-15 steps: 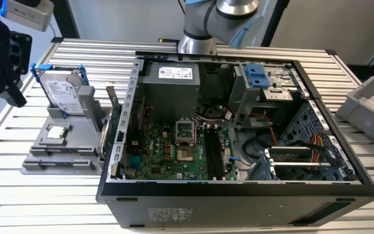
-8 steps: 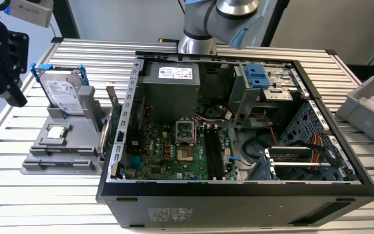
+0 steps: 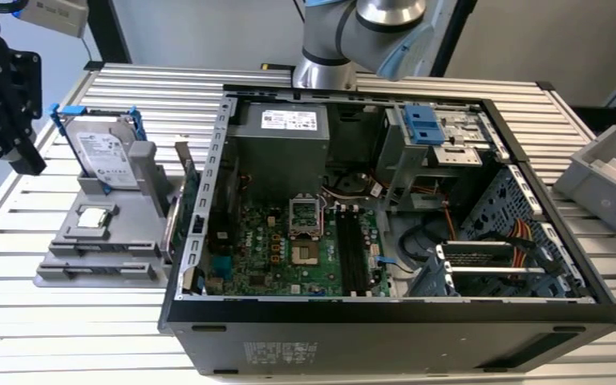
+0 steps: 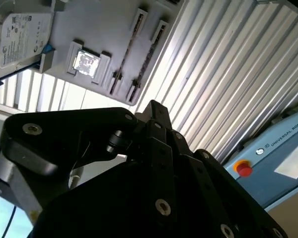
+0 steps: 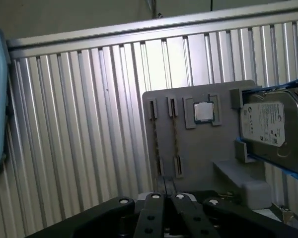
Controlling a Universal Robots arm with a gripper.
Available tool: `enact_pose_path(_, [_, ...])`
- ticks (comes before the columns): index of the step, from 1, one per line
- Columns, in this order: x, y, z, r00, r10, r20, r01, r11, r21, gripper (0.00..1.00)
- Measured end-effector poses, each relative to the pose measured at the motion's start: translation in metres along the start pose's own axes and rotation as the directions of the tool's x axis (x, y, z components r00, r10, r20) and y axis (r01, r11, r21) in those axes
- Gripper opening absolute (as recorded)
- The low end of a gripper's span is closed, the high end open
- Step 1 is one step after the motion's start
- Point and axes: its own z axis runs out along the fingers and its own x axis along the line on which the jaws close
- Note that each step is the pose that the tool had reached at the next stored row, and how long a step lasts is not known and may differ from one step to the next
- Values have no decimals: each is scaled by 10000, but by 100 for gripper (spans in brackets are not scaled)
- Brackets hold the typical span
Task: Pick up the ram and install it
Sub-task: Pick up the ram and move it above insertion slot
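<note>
My feeds are brightly but unevenly lit, seemingly from overhead. In the exterior view the ribbed silver metal tabletop (image 3: 94, 337) gleams in stripes, and in the second wrist view its slats (image 4: 188, 64) wash out almost white under glare. The open black computer tower case (image 3: 394, 321) holds deep shadow along its inner walls. In both wrist views the black jointed gripper (image 4: 153, 105) (image 5: 166, 196) reads as an unlit dark mass, while the silver hard drive's pale label (image 4: 20, 37) flares.
</note>
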Motion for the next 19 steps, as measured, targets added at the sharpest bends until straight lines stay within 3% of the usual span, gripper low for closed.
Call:
enact_pose_path(4, [0, -1, 0, 9980, -636, 19, 636, 9980, 11, 0])
enact_pose_path(8, [-1, -1, 0, 9917, -1282, 20, 1282, 9917, 24, 0])
enact_pose_path(19, [-1, 0, 0, 9906, -1370, 20, 1370, 9906, 26, 0])
